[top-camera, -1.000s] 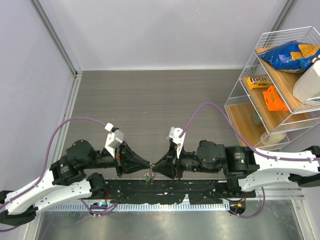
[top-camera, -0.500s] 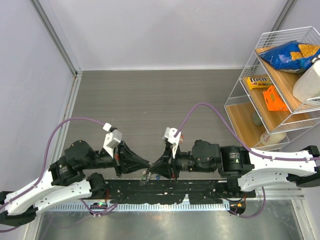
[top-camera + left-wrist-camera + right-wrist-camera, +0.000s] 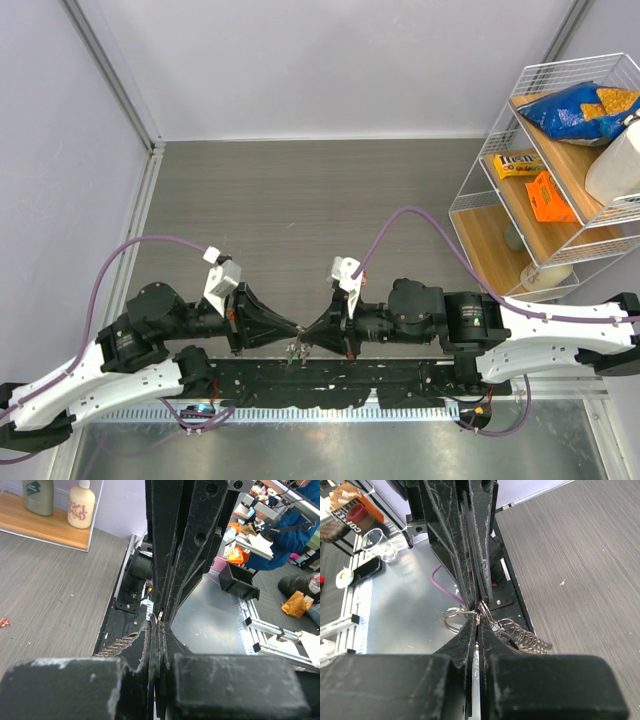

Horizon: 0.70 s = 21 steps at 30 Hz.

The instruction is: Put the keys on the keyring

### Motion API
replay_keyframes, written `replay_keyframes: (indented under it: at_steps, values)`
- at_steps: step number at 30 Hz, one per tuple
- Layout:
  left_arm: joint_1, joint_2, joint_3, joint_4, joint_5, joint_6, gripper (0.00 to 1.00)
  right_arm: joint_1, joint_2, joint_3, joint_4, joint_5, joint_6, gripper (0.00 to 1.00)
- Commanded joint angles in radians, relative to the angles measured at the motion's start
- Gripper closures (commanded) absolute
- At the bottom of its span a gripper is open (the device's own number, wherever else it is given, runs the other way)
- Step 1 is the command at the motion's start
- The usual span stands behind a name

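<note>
"COFFEE" on brown-and-white packaging (image 3: 339, 516), M&M's-style lettering on yellow box (image 3: 517, 164), bottle labels (image 3: 81, 511) illegible

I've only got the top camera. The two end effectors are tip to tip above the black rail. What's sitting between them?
Observer: The right wrist view shows a thin silver wire keyring exactly where the right end effector meets the left end effector.
Operator: Are both closed?
Observer: Yes. Both wrist views show the jaws shut with no gap, though I can't tell which pair clamps the ring.
Operator: Anything dangling?
Observer: A short silver coiled wire trails off to one side of the tips.
</note>
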Motion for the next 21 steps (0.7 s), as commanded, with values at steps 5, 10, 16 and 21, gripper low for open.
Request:
replay_keyframes:
  at_steps: [5, 10, 16, 21]
  values:
    - [0.0, -0.027, -0.024, 0.067, -0.051, -0.06, 1.0, -0.002, -0.054, -0.001, -0.032, -0.064, -0.211, 0.94]
    - [0.002, -0.024, -0.045, 0.083, -0.097, -0.12, 0.79, 0.001, -0.086, -0.011, -0.056, -0.064, -0.314, 0.94]
    - [0.0, -0.025, -0.05, 0.066, -0.122, -0.122, 0.0, 0.007, -0.095, 0.008, -0.076, -0.134, -0.408, 0.94]
    - [0.002, -0.042, -0.038, 0.084, -0.117, -0.085, 0.0, 0.007, -0.097, 0.023, -0.065, -0.185, -0.431, 0.94]
